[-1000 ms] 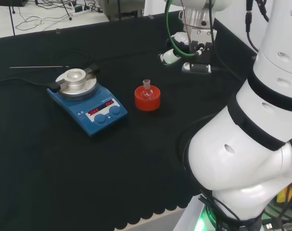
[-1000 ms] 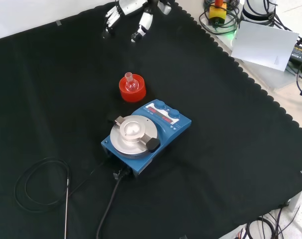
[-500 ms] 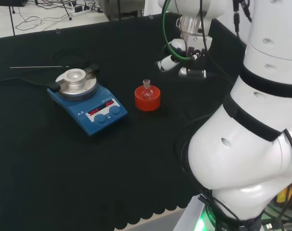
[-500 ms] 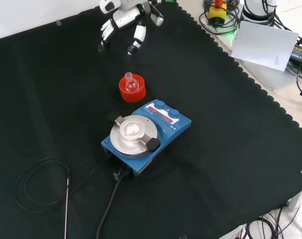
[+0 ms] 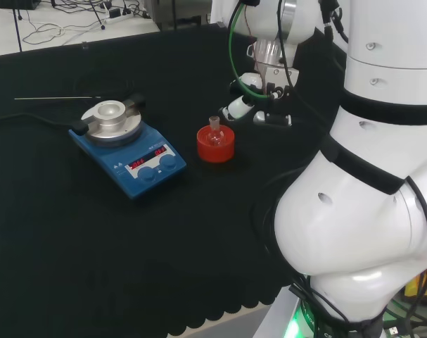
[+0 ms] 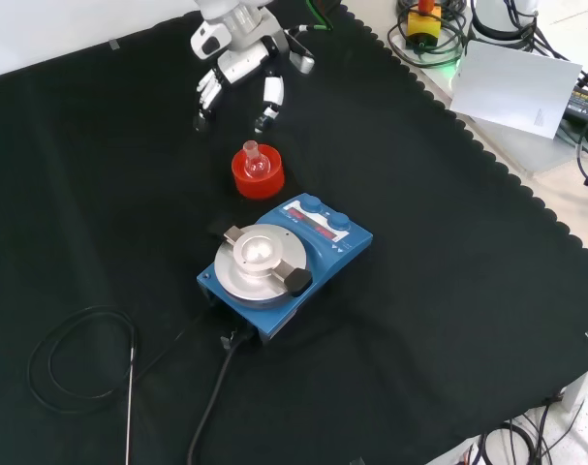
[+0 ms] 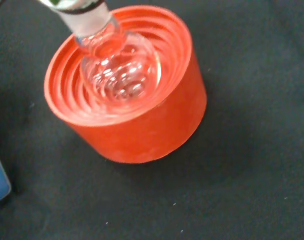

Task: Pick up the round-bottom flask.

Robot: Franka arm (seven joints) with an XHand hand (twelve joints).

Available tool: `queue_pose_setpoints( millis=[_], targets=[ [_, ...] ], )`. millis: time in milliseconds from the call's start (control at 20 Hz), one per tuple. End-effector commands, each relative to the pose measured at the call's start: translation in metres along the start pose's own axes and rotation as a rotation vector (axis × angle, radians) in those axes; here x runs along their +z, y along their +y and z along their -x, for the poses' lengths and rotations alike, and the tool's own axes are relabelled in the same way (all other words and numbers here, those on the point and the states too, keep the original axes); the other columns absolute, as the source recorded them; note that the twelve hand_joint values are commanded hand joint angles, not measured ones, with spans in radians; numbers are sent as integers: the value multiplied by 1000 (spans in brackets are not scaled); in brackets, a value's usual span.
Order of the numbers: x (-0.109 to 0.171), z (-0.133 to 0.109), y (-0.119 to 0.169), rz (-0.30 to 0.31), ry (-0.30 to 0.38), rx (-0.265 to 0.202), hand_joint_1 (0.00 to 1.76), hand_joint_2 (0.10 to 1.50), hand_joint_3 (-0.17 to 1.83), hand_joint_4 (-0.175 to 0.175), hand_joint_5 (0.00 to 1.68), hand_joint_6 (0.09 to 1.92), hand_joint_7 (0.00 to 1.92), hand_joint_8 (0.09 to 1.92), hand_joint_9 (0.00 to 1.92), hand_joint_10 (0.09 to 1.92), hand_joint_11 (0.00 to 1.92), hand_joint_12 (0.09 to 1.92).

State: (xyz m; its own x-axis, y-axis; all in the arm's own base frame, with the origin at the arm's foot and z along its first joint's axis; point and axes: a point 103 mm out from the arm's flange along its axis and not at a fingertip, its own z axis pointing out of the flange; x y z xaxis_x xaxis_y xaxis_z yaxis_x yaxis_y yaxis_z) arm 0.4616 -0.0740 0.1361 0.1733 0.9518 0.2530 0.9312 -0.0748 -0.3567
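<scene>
Hand (image 6: 237, 60) nearer flask (image 6: 254, 161); unlabelled.

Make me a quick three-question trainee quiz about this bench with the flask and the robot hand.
1. True or false: the hand already grips the round-bottom flask.
2. What does the flask sit in?
A. a cork ring
B. a red ribbed stand
C. the blue stirrer plate
3. Fill in: in the front view, the stirrer plate lies ____ the camera than the stand.

Key
1. False; the hand hangs open, apart from the flask.
2. B
3. nearer
</scene>
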Motion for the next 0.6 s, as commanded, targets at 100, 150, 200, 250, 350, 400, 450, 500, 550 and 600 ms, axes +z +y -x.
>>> queue_pose_setpoints(
  millis=[100,150,200,250,350,400,450,500,550,600],
  targets=[
    [10,-8,1,-24,0,-19,797,634,659,-28,562,152,259,665,468,675,214,1398],
    [11,-8,1,-27,-2,-21,801,629,663,-28,569,155,259,665,468,675,213,1398],
    [12,-10,2,-30,-4,-22,804,625,665,-27,578,159,258,665,469,675,211,1398],
    [12,-11,2,-29,-9,-24,806,622,667,-27,588,163,257,664,470,675,210,1399],
    [14,-13,4,-27,-15,-26,814,614,669,-28,607,174,255,663,471,675,208,1401],
    [15,-14,5,-25,-17,-25,820,611,671,-29,616,179,253,662,471,675,208,1402],
    [16,-15,6,-22,-20,-25,829,607,672,-30,626,185,252,661,473,674,210,1404],
    [18,-16,7,-23,-24,-26,839,602,673,-31,637,192,252,661,477,675,216,1407],
    [19,-16,8,-26,-26,-24,848,599,675,-33,649,201,252,660,482,675,223,1411],
    [21,-16,8,-29,-27,-23,855,598,677,-34,661,209,251,660,485,674,228,1413]
  ],
)
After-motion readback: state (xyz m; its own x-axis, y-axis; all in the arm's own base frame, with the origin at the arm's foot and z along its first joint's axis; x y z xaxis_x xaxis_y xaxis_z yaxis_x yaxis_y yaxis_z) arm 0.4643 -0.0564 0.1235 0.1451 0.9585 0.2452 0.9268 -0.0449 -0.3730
